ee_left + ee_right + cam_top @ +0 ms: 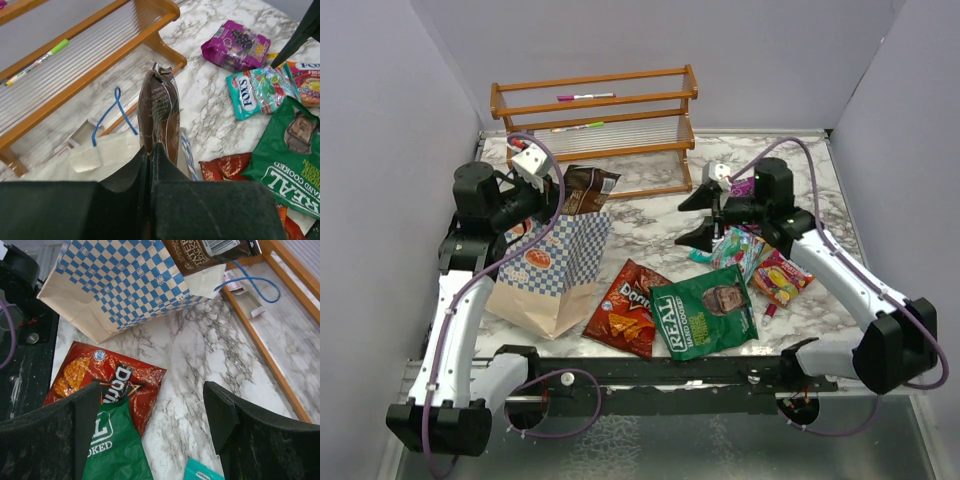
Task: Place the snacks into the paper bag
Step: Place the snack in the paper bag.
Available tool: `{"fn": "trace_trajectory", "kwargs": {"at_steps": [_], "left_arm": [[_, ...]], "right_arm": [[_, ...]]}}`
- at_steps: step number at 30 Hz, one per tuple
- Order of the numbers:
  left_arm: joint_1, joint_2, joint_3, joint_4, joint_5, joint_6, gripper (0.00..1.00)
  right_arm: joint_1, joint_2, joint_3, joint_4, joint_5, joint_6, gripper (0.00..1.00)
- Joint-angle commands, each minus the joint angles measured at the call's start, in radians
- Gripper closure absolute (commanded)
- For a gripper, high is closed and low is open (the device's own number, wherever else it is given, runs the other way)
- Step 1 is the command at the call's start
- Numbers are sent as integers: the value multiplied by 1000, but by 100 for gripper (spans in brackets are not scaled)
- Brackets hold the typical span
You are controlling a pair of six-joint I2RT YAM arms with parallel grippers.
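Brown glossy foil is what the left jaws have: they are pressed shut on one end of the brown pack point(160, 112), which stands up from them in the left wrist view. Just beyond it lie the pale mouth of the paper bag point(555, 265) and a blue string handle point(116, 115). The top view puts that pack at the bag's upper edge, in or over the mouth; which of the two cannot be told. The right wrist view shows the pack's barcode and pale lettering, too cropped to read, against the bag's blue-and-white checks. The orange mark on the bag shows only from above, its writing too small to read.

The right jaws stand wide apart with nothing between them, over the marble table point(650, 225). Between them that camera sees the red Doritos point(100, 380), name legible, one edge under the green chips point(115, 450), of which only "L" and "OKED" show. From above that pack reads "REAL HAND COOKED". Near the right jaws in the top view lie the teal pack point(735, 250) and the red-yellow pack point(782, 275). The left wrist view reads "FOX'S" on the teal one and shows a magenta pack point(235, 45) with dark fruit pictured. Behind stands the wooden rack point(595, 125), a pink marker point(585, 97) higher on it, a green marker point(578, 127) lower.
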Motion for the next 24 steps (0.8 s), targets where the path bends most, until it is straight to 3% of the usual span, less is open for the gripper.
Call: {"fn": "trace_trajectory", "kwargs": {"at_steps": [1,11,24], "left_arm": [[1,-105,27,-164,-113,84,100],[2,-188,-6,-180,-118,60,100],[16,-227,-11,-185,-187,53,100]], "right_arm": [[124,101,99,37,77,-47,17],[319,398,240,306,184,236,19],[429,655,341,506,84,541,23]]}}
